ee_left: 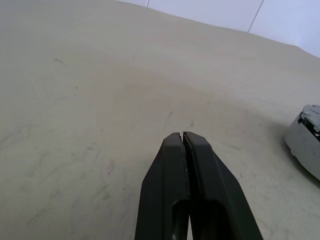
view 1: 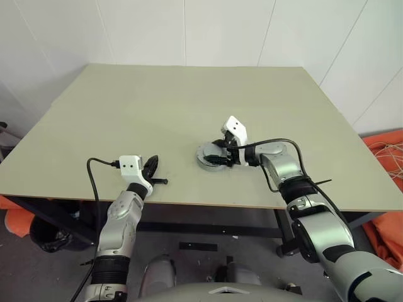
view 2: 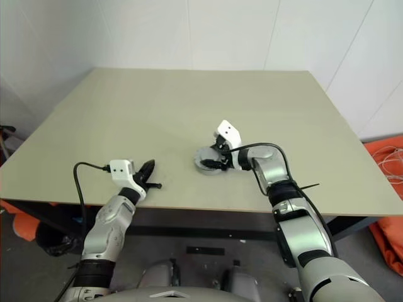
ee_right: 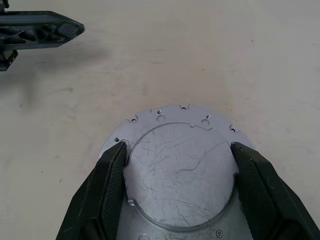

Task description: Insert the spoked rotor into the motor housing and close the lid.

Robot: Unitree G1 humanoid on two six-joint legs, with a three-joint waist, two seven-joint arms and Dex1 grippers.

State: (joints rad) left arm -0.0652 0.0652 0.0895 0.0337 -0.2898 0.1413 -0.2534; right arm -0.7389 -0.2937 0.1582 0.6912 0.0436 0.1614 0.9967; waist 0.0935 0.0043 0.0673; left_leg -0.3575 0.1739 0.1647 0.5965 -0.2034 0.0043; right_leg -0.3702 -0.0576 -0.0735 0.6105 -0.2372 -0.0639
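Two right pincer [ee_right: 177, 192] fingers astride lid [ee_right: 180, 170].

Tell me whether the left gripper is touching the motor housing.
Apart. The left eye view shows bare table between the shut left gripper and the motor housing, which sits at the right gripper.

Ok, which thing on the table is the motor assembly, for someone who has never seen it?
Start at the beige table and go to its near half, right of centre. The round silver disc between the right gripper's spread fingers is the motor housing's lid. It is the one metal object there; the shut left gripper hovers well apart.
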